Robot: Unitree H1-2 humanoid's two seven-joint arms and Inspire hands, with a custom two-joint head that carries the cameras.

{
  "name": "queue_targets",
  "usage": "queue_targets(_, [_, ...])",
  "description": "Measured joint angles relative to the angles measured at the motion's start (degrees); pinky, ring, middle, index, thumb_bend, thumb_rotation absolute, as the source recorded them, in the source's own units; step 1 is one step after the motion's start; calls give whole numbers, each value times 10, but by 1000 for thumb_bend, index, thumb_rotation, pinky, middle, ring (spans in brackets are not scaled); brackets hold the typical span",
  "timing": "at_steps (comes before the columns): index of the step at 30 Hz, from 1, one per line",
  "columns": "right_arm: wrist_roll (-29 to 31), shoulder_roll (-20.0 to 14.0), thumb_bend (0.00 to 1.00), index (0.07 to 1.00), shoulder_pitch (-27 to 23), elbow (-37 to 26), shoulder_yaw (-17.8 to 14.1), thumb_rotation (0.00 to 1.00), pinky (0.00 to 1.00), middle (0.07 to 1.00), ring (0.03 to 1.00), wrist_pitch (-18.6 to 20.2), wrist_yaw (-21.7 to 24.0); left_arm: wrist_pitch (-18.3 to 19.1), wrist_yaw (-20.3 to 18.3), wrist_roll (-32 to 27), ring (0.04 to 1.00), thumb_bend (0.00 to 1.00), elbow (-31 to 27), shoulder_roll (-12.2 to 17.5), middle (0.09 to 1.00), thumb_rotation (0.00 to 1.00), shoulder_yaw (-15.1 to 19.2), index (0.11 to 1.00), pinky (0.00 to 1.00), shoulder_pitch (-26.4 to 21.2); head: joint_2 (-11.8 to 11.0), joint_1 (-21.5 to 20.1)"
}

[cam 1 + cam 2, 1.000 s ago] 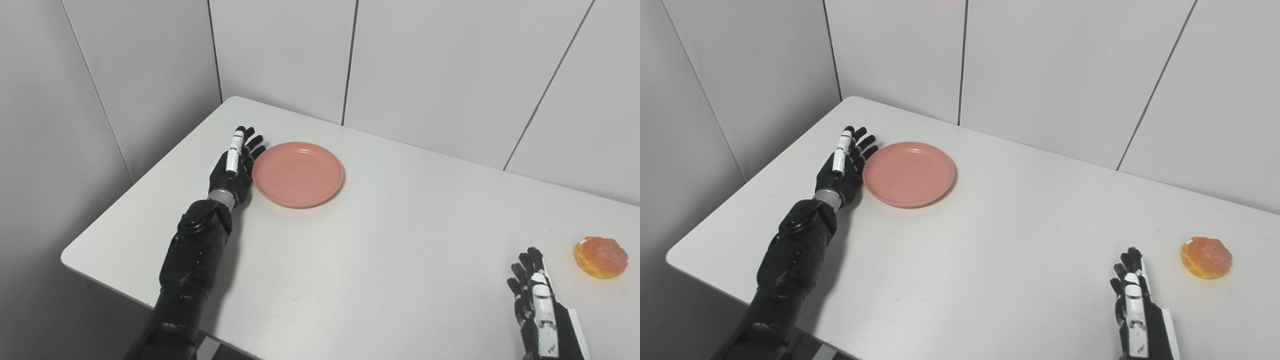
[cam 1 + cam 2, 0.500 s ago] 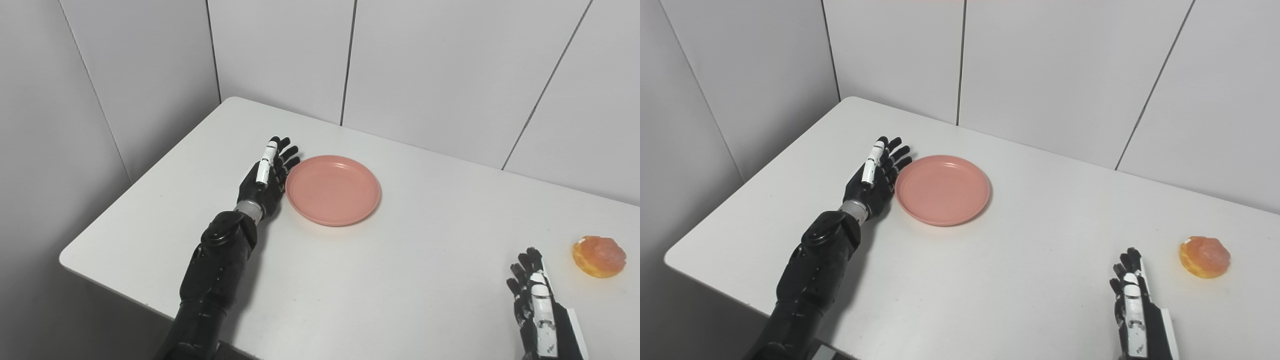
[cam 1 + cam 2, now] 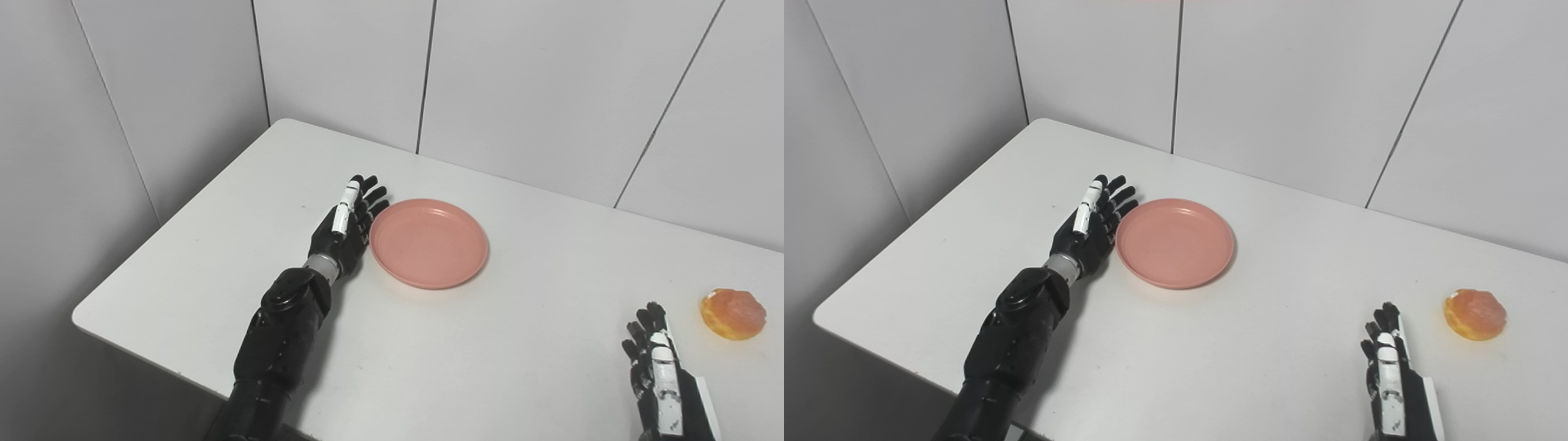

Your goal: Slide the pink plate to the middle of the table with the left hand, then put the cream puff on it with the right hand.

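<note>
The left hand [image 3: 344, 231], fingers straight and spread and holding nothing, stands on edge against the left rim of the pink plate [image 3: 429, 242], which lies on the white table [image 3: 478, 355] left of its middle, nearer the back edge. The cream puff [image 3: 733, 313] sits by the table's right edge, and the right hand [image 3: 656, 373], near the front edge just left of it, stands on edge with fingers extended and empty.

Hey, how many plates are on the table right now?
1. The pink plate lies left of the table's middle, beside the left hand. Nothing in view could hide another.
</note>
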Motion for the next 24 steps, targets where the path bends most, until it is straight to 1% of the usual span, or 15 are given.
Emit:
queue_targets(3, [0, 1, 187, 1000, 0, 0, 0, 1000, 1000, 1000, 1000, 0, 0, 0, -1, 0, 942, 398, -5, -6, 947, 1000, -1, 928, 961, 2, 1, -4])
queue_targets(8, [2, 6, 160, 1000, 0, 0, -1, 1000, 1000, 1000, 1000, 0, -3, 0, -11, 0, 938, 385, -8, -12, 942, 1000, -13, 922, 933, 6, 6, -15])
queue_targets(13, [7, 9, 181, 1000, 0, -1, -3, 1000, 1000, 1000, 1000, 0, -5, 1, -19, 0, 934, 391, -13, -14, 943, 1000, -27, 925, 925, 10, 10, -26])
queue_targets(17, [-7, 11, 193, 1000, 0, -3, 0, 1000, 1000, 1000, 1000, 0, -12, 3, -22, 1, 929, 401, -25, -17, 937, 1000, -37, 924, 917, 19, 16, -43])
queue_targets(19, [-12, 12, 192, 1000, 0, -7, 1, 1000, 1000, 1000, 1000, 0, -15, 4, -23, 1, 931, 404, -29, -17, 938, 1000, -42, 926, 921, 23, 16, -43])
queue_targets(20, [-13, 12, 187, 1000, 0, -9, 1, 1000, 996, 1000, 999, 0, -16, 4, -25, 1, 932, 403, -30, -17, 939, 1000, -45, 927, 923, 24, 20, -54])
queue_targets(23, [-19, 13, 186, 1000, 0, -11, 3, 1000, 995, 1000, 999, 0, -18, 11, -28, 0, 933, 400, -39, -20, 941, 1000, -50, 929, 931, 27, 20, -57])
queue_targets(24, [-20, 14, 187, 1000, 0, -11, 4, 1000, 995, 1000, 999, 0, -19, 17, -28, 0, 934, 399, -47, -22, 942, 1000, -51, 930, 934, 30, 21, -66])
